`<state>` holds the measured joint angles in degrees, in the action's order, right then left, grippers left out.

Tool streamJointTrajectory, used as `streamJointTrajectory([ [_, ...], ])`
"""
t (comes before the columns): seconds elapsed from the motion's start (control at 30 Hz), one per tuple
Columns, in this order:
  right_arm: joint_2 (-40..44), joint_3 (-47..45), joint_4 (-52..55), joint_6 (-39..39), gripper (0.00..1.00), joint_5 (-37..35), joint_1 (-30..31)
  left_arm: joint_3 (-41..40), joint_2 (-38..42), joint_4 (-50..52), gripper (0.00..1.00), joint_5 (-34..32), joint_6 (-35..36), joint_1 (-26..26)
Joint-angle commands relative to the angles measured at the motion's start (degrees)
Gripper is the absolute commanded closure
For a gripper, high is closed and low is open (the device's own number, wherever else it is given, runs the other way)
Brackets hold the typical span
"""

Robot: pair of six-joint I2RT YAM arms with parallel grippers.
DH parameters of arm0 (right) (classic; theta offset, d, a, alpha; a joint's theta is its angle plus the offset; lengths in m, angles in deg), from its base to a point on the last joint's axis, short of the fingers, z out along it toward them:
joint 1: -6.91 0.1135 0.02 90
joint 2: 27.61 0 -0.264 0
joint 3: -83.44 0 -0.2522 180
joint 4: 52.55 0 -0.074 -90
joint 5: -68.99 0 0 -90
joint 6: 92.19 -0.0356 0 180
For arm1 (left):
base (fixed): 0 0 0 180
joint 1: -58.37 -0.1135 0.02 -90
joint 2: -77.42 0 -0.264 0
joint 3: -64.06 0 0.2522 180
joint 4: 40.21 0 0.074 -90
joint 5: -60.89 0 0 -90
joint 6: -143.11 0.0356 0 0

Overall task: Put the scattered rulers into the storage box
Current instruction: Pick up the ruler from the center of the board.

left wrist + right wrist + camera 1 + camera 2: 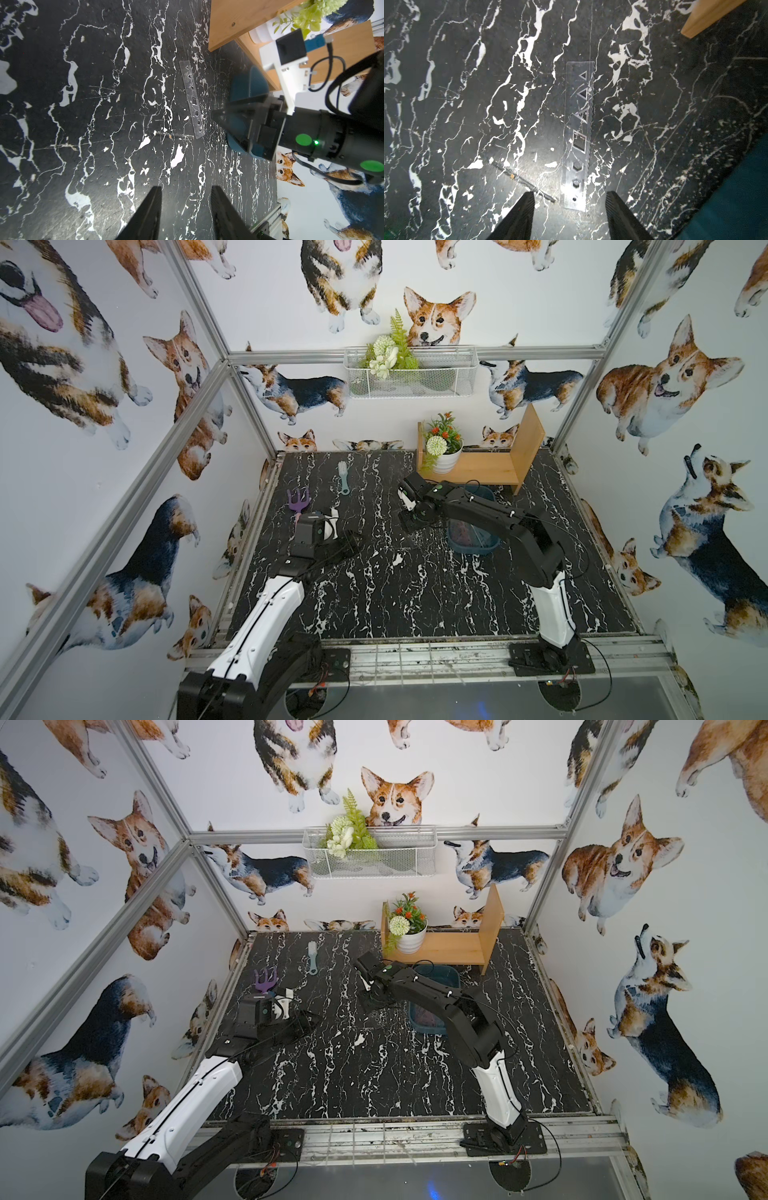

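While our right gripper [570,194] hangs spread and empty, the clear ruler [576,135] lies just ahead, running lengthwise away from it, farther from our left gripper [186,188].

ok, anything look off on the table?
One clear ruler lies flat on the table, outside the box, just ahead of the open right tool. Beside its near end the table carries a dark streak with a tan speck: scratch or debris, I cannot tell. Nothing else stands out.
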<state>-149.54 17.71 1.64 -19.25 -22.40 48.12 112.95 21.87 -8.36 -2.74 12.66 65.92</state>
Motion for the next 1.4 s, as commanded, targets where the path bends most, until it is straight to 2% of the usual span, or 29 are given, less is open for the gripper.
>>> streamJointTrajectory([
  [0.0, -2.7, 2.7, 2.9, 1.0, 0.39, -2.3, 0.2, -0.5, 0.1, -0.1, 0.55, 0.9, 0.7, -0.2],
  [0.27, -9.3, 9.4, 6.4, 1.8, 0.4, -5.0, 1.3, -0.9, -0.1, -0.8, 0.55, 1.5, 0.7, -0.3],
  [0.63, -13.1, 12.4, 7.5, 1.5, 0.41, -6.0, 1.8, -1.8, 0.3, -0.9, 0.55, 1.9, 1.1, -0.5],
  [0.7, -13.4, 12.3, 7.5, 1.4, 0.42, -5.8, 1.8, -2.0, 0.3, -0.8, 0.55, 2.0, 1.2, -0.6],
  [0.77, -13.7, 12.2, 7.6, 1.1, 0.47, -5.3, 1.8, -2.3, 0.5, -1.2, 0.55, 2.1, 1.0, -0.7],
  [1.0, -12.6, 9.3, 6.5, -0.7, 0.61, -3.6, 1.9, -2.8, 1.3, -1.3, 0.55, 2.4, 0.7, -0.8],
  [1.37, -5.0, -2.2, 2.8, -5.5, 0.65, -3.1, 3.1, -3.9, 3.6, -1.6, 0.55, 3.0, -0.3, -0.8],
])
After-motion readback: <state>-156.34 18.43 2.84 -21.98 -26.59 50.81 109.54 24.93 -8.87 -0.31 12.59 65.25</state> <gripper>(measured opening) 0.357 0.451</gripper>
